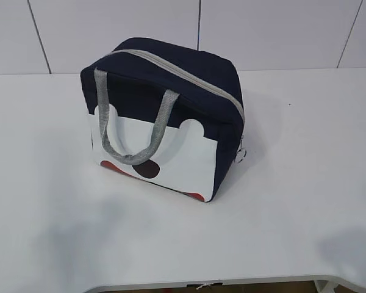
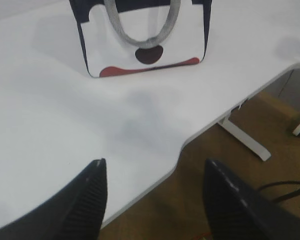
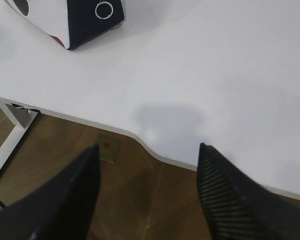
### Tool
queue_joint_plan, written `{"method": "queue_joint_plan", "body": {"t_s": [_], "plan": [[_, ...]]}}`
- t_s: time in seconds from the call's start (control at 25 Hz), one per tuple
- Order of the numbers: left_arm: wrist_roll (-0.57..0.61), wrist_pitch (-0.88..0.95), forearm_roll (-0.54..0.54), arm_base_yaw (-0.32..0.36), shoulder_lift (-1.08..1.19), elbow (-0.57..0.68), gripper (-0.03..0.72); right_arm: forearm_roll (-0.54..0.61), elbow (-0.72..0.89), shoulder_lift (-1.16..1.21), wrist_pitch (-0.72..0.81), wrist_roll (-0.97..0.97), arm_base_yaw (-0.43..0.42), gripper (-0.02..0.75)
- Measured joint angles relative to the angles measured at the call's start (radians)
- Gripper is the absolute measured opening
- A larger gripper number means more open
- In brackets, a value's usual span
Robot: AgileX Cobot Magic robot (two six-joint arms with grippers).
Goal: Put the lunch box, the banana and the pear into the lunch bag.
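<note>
Plainly no legible writing: lunch bag (image 1: 165, 122) zipped, upright on table (image 1: 293, 201).

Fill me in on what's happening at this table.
Nothing is being handled right now. The navy lunch bag stands on the white table, zipped shut, with its grey handle draped over the front. The left gripper and right gripper both hang open and empty near the table's front edge, well short of the bag. No lunch box, banana or pear shows in any view.

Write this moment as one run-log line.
lunch bag: zipped, upright on table | left gripper: open, empty | right gripper: open, empty | food items: unseen
</note>
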Motion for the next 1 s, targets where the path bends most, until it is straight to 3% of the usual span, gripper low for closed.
{"method": "queue_joint_plan", "body": {"t_s": [1.0], "plan": [[0.0, 0.059, 0.004, 0.0, 0.0, 0.018, 0.419, -0.005, 0.02, 0.0, -0.031, 0.002, 0.0, 0.5]]}}
